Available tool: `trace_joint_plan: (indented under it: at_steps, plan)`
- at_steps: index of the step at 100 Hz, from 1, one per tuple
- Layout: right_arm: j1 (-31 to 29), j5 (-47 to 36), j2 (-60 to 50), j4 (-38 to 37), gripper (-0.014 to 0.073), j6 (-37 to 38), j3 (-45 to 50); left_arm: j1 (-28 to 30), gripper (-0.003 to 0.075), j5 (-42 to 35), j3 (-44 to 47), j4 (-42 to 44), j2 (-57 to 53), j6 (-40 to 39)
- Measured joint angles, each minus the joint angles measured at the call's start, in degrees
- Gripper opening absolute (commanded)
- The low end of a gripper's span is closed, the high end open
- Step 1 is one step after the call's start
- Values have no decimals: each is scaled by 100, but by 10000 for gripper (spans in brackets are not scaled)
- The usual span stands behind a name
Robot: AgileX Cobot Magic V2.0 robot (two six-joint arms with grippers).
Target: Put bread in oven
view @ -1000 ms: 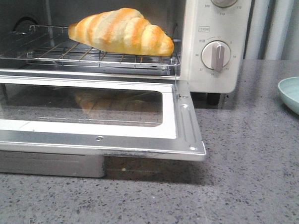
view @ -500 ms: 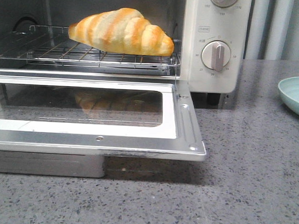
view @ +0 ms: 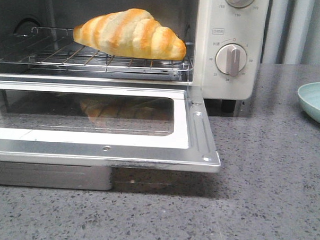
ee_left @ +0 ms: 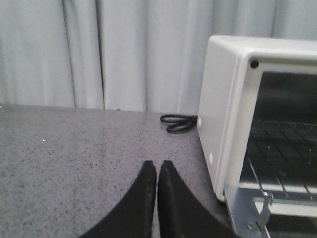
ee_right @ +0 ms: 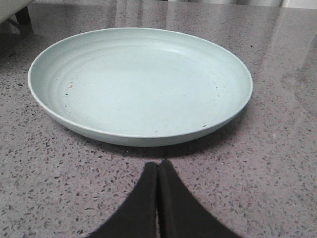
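The bread (view: 130, 33) lies on the wire rack (view: 99, 59) inside the oven (view: 227, 48), its door (view: 104, 125) hanging open; the left gripper (ee_left: 157, 171) and right gripper (ee_right: 158, 171) sit clenched, empty, clear of it; placement looks done.

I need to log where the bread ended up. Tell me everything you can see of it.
The bread is a croissant-shaped roll, glossy golden-orange with pale cream stripes and tapered ends. It lies lengthwise on the wire rack inside the oven, toward the rack's right side, whole and unheld. Only the rack touches it. The door hangs open below, and its glass shows a dim reflection of the roll.
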Motion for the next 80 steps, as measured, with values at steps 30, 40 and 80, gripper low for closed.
trace_joint_plan:
  at_steps: [30, 40, 80]
  plan:
    - [0, 0, 0, -9, -76, 0, 0, 0, -21, -355, 838, -2595, -491, 2784]
    - [0, 0, 0, -20, -76, 0, 0, 0, -21, -368, 1076, -2843, -718, 2997]
    - [0, 0, 0, -22, -76, 0, 0, 0, -21, 286, 1201, -2960, -717, 3092]
